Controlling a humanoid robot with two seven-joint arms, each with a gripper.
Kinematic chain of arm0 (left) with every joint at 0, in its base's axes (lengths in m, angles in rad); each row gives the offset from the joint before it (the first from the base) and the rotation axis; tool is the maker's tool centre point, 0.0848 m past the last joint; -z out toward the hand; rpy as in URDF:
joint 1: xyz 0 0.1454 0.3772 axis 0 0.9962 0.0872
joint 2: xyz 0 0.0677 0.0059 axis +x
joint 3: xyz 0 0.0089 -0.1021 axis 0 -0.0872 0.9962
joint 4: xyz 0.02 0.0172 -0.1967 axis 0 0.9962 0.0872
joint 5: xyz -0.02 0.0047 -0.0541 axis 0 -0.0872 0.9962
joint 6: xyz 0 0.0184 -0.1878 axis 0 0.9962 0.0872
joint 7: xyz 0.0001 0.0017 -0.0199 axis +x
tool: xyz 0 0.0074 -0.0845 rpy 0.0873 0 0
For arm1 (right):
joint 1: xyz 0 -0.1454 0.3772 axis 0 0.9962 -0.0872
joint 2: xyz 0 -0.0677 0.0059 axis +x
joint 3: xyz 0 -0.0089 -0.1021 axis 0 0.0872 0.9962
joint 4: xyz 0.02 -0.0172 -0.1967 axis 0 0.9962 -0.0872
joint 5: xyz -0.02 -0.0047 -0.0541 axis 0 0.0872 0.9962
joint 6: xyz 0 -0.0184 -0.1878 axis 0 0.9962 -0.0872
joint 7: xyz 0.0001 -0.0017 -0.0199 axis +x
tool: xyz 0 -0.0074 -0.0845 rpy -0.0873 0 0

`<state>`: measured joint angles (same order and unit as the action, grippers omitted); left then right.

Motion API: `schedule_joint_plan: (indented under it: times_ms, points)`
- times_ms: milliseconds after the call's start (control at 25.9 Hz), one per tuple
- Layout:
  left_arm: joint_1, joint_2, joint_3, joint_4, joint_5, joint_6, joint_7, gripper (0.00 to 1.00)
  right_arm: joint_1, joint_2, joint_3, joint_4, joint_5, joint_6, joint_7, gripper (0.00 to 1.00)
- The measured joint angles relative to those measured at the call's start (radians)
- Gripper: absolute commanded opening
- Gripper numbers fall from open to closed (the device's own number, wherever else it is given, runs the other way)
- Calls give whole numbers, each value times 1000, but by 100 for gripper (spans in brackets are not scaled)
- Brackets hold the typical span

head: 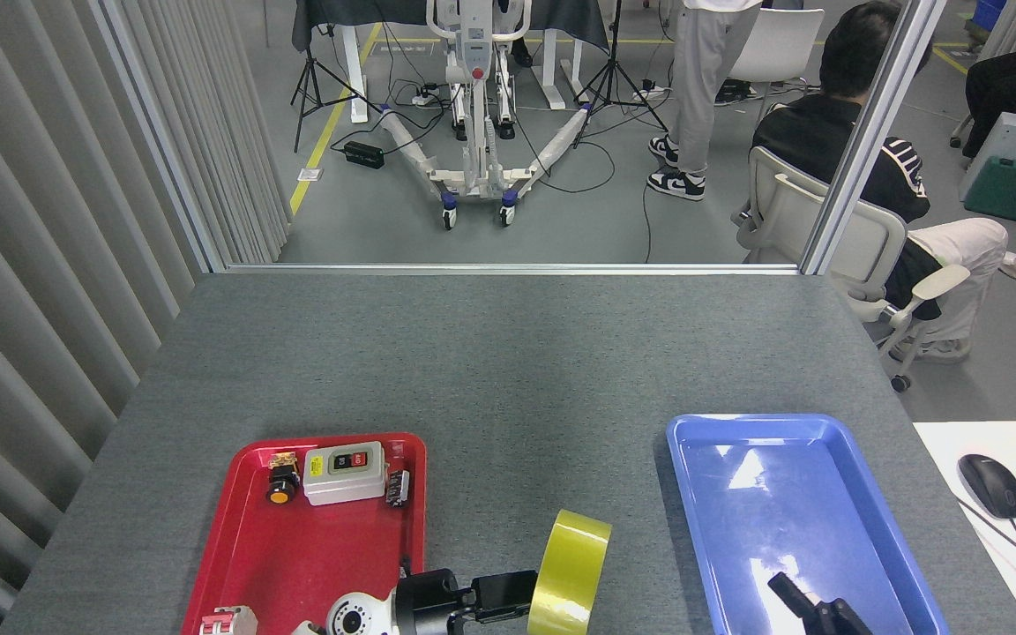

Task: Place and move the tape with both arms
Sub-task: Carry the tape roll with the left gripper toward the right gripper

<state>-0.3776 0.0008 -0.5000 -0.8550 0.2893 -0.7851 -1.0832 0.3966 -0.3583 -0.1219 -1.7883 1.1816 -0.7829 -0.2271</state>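
Note:
The tape (568, 573), a wide translucent yellow roll, stands on edge between the two trays, near the table's front edge. It is seen almost edge-on, and I cannot tell if it touches the table. My left gripper (510, 593) comes in from the bottom, left of the roll, and is shut on the tape; its fingertips are hidden behind the roll. Of my right gripper (812, 607) only a black finger and a bit of its body show at the bottom edge, over the blue tray (693, 494). Its jaws are cut off by the frame.
A red tray (235, 538) at the front left holds a grey switch box (345, 472), a black-and-orange push button (279, 485) and small parts. A mouse (991, 485) and keyboard lie on a white desk at the right. People sit and stand beyond the table.

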Motion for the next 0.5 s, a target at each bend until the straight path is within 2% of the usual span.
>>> schedule_joint_plan:
  times_ms: [154,502]
  points:
    - [-9,-33,-8,5,-7,0,3,0,-3,20,73,-3,40,-2,10,100]
    - [-31,-57,-32,33,-13,0,3,0,-43,54,215,-5,109,-3,11,100]
